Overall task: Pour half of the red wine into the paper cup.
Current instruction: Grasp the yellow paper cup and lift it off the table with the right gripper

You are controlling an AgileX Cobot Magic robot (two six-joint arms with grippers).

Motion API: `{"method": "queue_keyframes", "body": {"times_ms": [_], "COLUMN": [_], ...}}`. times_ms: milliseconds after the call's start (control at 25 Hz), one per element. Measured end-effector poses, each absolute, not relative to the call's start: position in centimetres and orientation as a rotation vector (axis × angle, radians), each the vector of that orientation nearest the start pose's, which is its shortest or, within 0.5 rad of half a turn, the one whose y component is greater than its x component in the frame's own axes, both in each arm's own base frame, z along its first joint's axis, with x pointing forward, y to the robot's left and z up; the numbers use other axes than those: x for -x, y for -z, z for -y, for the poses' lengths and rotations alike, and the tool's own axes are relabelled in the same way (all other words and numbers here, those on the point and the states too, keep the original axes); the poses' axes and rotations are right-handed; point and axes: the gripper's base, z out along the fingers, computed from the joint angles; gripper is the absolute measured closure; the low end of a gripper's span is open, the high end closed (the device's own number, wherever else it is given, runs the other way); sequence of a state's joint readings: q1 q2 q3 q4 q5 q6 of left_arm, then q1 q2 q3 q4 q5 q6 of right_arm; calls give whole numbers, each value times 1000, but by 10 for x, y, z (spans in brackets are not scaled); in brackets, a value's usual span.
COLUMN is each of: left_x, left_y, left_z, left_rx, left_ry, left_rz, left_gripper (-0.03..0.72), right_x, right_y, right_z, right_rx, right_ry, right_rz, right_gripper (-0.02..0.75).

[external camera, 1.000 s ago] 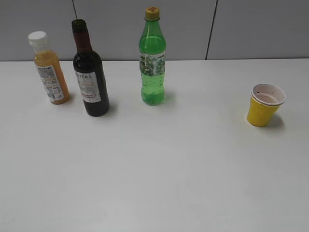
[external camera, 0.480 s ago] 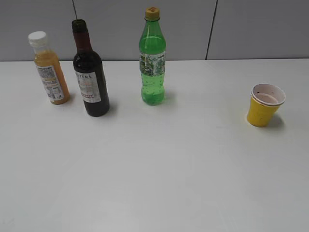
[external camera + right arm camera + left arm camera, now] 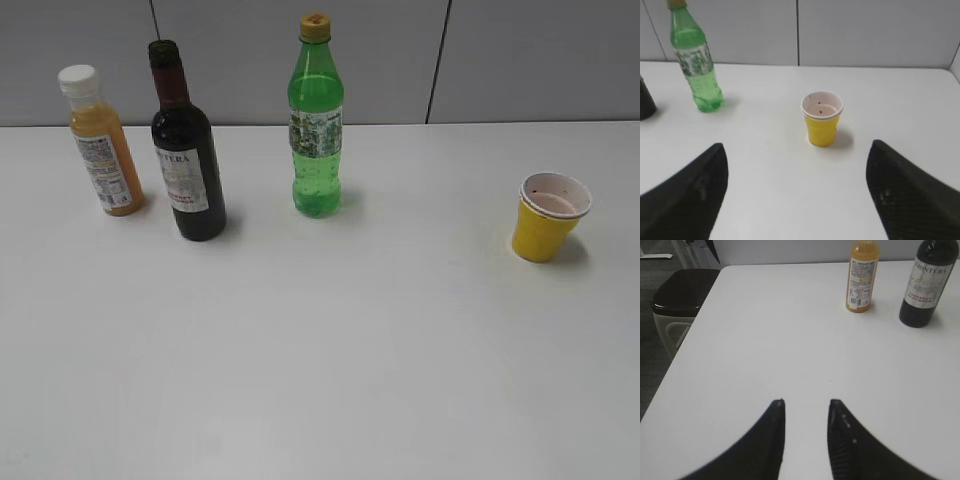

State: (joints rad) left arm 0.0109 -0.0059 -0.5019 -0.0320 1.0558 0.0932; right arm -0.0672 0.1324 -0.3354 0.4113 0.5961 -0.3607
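Observation:
The dark glass wine bottle with maroon neck foil and a pale label stands upright at the back left of the white table, its mouth uncapped. It also shows in the left wrist view, far ahead and to the right of my left gripper, which is open and empty. The yellow paper cup stands upright at the right. In the right wrist view the cup is ahead of my right gripper, which is wide open and empty. Neither gripper shows in the exterior view.
An orange juice bottle with a white cap stands left of the wine bottle. A green soda bottle stands right of it. A dark bin sits beyond the table's left edge.

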Motion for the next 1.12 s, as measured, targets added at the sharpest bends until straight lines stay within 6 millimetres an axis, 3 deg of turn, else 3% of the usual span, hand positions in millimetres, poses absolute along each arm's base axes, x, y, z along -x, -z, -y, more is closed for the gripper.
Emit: {"method": "queue_keyframes", "body": {"times_ms": [440, 720, 1120], "left_x": [6, 6, 6], "left_y": [-278, -278, -278], "left_z": [3, 3, 3], "left_rx": [-85, -85, -85], "left_ry": [-27, -27, -27], "left_rz": [-2029, -2028, -2028], "left_gripper": [459, 459, 459], "right_x": [-99, -132, -181], "right_y": [-260, -245, -216], "right_z": [-5, 3, 18], "right_rx": [0, 9, -26], "right_ry": [-85, 0, 153], "right_rz": [-1909, -2002, -2025], "right_gripper": [214, 89, 79]}}
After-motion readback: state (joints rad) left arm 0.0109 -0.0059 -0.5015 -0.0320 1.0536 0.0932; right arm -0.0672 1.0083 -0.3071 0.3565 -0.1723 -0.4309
